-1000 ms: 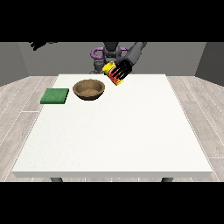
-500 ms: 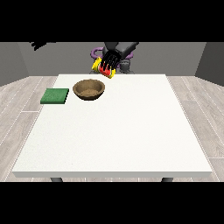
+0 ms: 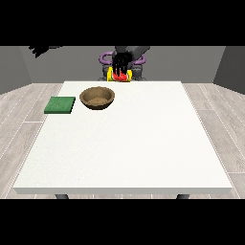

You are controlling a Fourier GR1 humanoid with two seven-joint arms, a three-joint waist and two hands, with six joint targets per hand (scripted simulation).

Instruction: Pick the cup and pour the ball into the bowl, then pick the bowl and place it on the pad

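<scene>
A brown wooden bowl (image 3: 97,97) sits on the white table (image 3: 129,143) near its far edge, left of centre. A green pad (image 3: 60,105) lies flat to the bowl's left. A yellow and red cup (image 3: 120,75) hangs in the air behind the table's far edge, to the right of and beyond the bowl. The hand at the view's right (image 3: 121,62) reaches down over it with its black fingers curled round it. The hand at the view's left (image 3: 44,49) is raised high at the far left, fingers spread, holding nothing. I see no ball.
The robot's dark torso with purple parts (image 3: 128,56) stands right behind the cup. Grey plank floor surrounds the table. The table's near half carries nothing I can see.
The hand with the cup has moved up, back towards the robot's body and a little to the view's left. Bowl, pad and the other hand have stayed put.
</scene>
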